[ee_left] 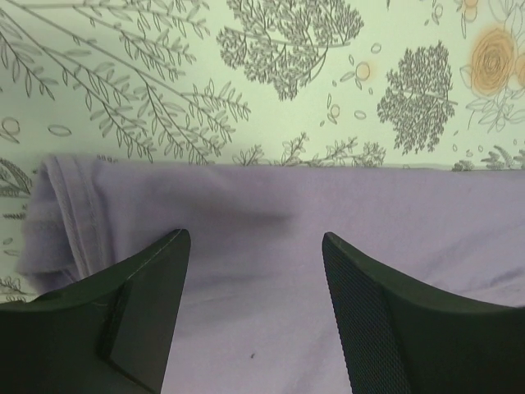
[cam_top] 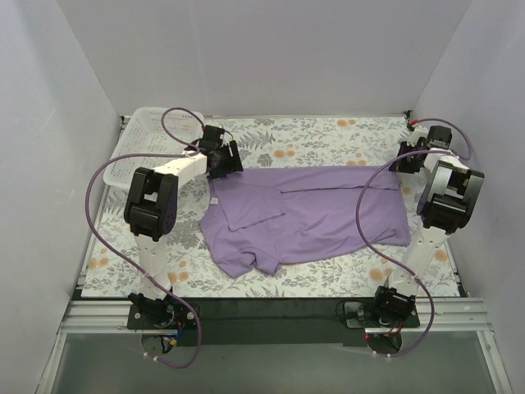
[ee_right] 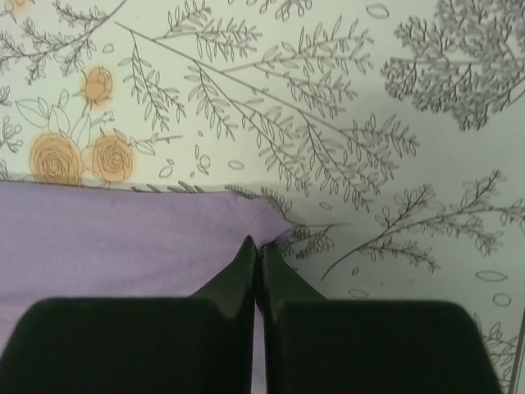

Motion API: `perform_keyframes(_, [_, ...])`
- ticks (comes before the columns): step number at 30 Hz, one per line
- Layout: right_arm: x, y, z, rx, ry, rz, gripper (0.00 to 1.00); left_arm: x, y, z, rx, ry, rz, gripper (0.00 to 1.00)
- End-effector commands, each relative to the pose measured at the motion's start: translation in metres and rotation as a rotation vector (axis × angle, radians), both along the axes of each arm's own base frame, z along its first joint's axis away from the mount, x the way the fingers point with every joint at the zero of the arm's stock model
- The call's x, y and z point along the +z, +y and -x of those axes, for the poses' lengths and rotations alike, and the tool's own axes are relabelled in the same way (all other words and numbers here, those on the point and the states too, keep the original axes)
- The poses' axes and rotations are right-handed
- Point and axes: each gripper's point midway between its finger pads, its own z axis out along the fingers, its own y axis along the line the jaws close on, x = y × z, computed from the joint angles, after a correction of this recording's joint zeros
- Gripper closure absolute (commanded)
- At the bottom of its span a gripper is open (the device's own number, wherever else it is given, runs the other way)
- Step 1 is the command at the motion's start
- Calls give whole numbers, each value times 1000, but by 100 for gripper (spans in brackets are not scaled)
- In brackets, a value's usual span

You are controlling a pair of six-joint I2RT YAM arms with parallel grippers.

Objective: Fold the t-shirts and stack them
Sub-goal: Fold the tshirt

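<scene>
1. At the far left of the surface (cam_top: 312, 135) we are seeing a white mesh basket (cam_top: 152, 144), sitting apart from the cloth.
2. The left arm (cam_top: 176, 168) is reaching out to the far left corner of the t-shirt (cam_top: 320, 209). The left jaws are standing spread. In the left wrist view both fingers (ee_left: 139, 287) are hanging over the lavender t-shirt (ee_left: 328, 222) near its seamed edge, with cloth showing in the gap between them.
3. The t-shirt is lying across the middle of the floral surface, loosely spread. A flap is folding over its left half, and its near left part is bunching.
4. The right arm (cam_top: 447, 197) is bending down to the far right corner of the t-shirt (ee_right: 107, 222). The right jaws are pressing together, and in the right wrist view their tips are meeting right at that corner. We think they are pinching the edge, though the dark fingers (ee_right: 234, 279) are hiding the contact.
</scene>
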Motion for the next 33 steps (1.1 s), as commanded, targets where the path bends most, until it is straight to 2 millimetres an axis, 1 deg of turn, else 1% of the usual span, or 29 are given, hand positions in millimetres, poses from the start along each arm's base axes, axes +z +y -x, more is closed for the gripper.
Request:
perform_keyframes(1, [32,-6,-41,-13,-97,59,99,12,8,-19,33,-33,-11,36])
perform_keyframes(3, [28,-3,-53,-23,-96,76,99,13,7,-27,41,-37,-3,36])
perform_keyframes(4, [41,-5,-66,-28,-132,94,99,14,6,-30,44,-40,1,36])
perform_keyframes(5, [36,-2,-73,-26,-128,102,99,11,6,-32,46,-36,2,36])
perform_keyframes(6, [38,-5,-80,-46,-135,125,99,13,4,-35,45,-41,7,36])
perform_keyframes(7, [42,-6,-86,-54,-145,140,99,19,0,-39,36,-54,22,36])
perform_keyframes(8, [49,-5,-100,-57,-173,156,99,20,-2,-42,31,-57,31,36])
perform_keyframes(10, [55,-7,-112,-83,-190,185,98,31,-12,-48,-1,-81,69,36])
perform_keyframes(11, [63,-8,-121,-87,-217,198,81,39,-15,-50,-16,-97,85,36])
perform_keyframes(13, [71,-8,-128,-82,-236,227,59,57,-25,-52,-55,-139,131,36])
perform_keyframes(14, [82,-4,-130,-70,-258,242,41,76,-33,-48,-101,-169,174,36])
perform_keyframes(16, [91,2,-125,-28,-272,277,31,106,-44,-46,-159,-245,234,36])
perform_keyframes(17, [113,8,-121,13,-310,311,25,129,-49,-34,-202,-283,276,36])
perform_keyframes(18, [102,17,-109,56,-286,303,22,147,-52,-32,-224,-333,297,36])
perform_keyframes(19, [129,28,-101,95,-331,318,20,180,-54,-22,-247,-395,317,36])
perform_keyframes(20, [130,37,-90,139,-330,325,15,192,-54,-14,-260,-418,326,35])
perform_keyframes(21, [133,48,-79,218,-345,353,14,196,-52,-3,-270,-427,328,35])
perform_keyframes(22, [110,58,-55,268,-293,349,14,203,-50,8,-274,-438,328,35])
perform_keyframes(23, [136,73,-42,333,-352,396,13,235,-43,25,-276,-506,334,34])
perform_keyframes(24, [139,85,-29,384,-367,400,13,217,-35,41,-255,-476,315,34])
perform_keyframes(25, [135,104,0,447,-360,401,13,246,-24,62,-250,-545,318,30])
perform_keyframes(26, [135,114,13,521,-383,431,13,246,-18,75,-238,-555,310,25])
perform_keyframes(27, [131,131,31,603,-403,412,12,212,-8,94,-209,-487,292,17])
perform_keyframes(28, [128,152,63,701,-430,399,12,228,7,112,-171,-531,288,6])
perform_keyframes(29, [125,165,82,834,-487,437,12,216,14,125,-155,-506,279,3])
perform_keyframes(30, [124,184,107,942,-534,388,12,202,22,141,-147,-460,266,2])
perform_keyframes(31, [124,203,130,1051,-580,370,12,176,29,158,-135,-397,258,2])
perform_keyframes(32, [123,223,164,1209,-671,394,12,185,34,175,-130,-425,274,2])
perform_keyframes(33, [122,242,197,1311,-704,294,11,177,36,189,-125,-391,285,2])
